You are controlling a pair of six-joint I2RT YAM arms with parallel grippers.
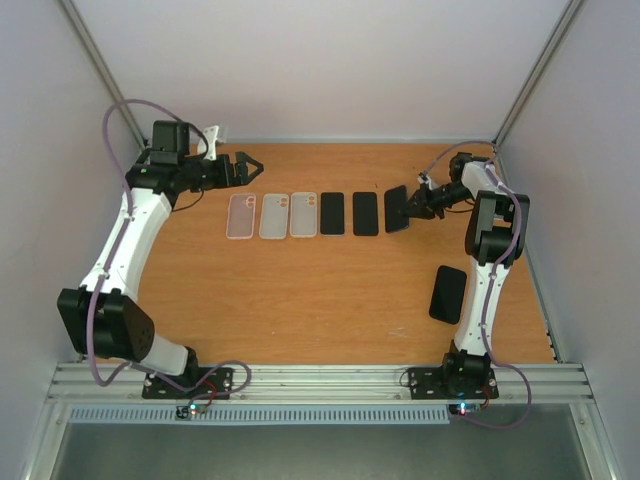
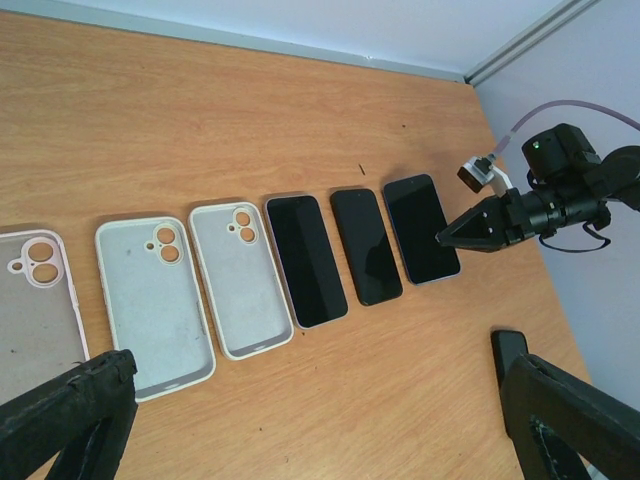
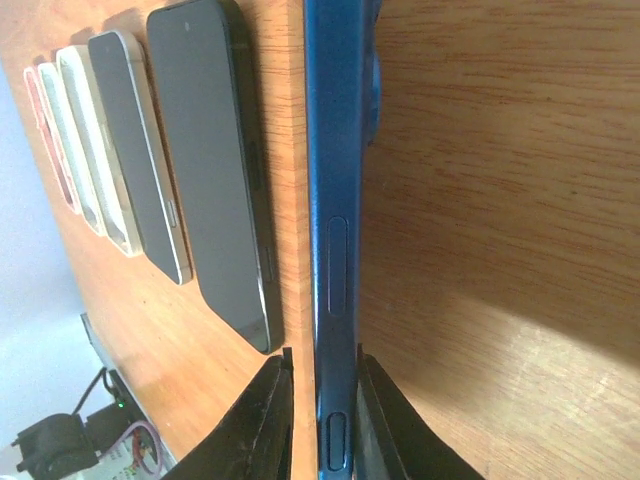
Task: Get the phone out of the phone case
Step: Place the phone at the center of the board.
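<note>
A blue phone [image 1: 396, 209] [image 2: 420, 228] ends a row on the wooden table, seen edge-on in the right wrist view [image 3: 338, 200]. My right gripper [image 1: 412, 208] [image 3: 325, 385] straddles its near edge. The jaws stand slightly apart, with a strip of wood showing between the left finger and the phone. Beside it lie two dark phones [image 1: 365, 213] [image 1: 331, 213], then three empty pale cases [image 1: 303, 214] [image 1: 273, 215] [image 1: 241, 216]. My left gripper [image 1: 250, 168] [image 2: 315, 380] hangs wide open and empty, behind and above the cases.
A black phone-shaped thing [image 1: 447, 294] lies by the right arm's forearm; I cannot tell whether it is a phone in a case. Grey walls close in the table on the left, right and back.
</note>
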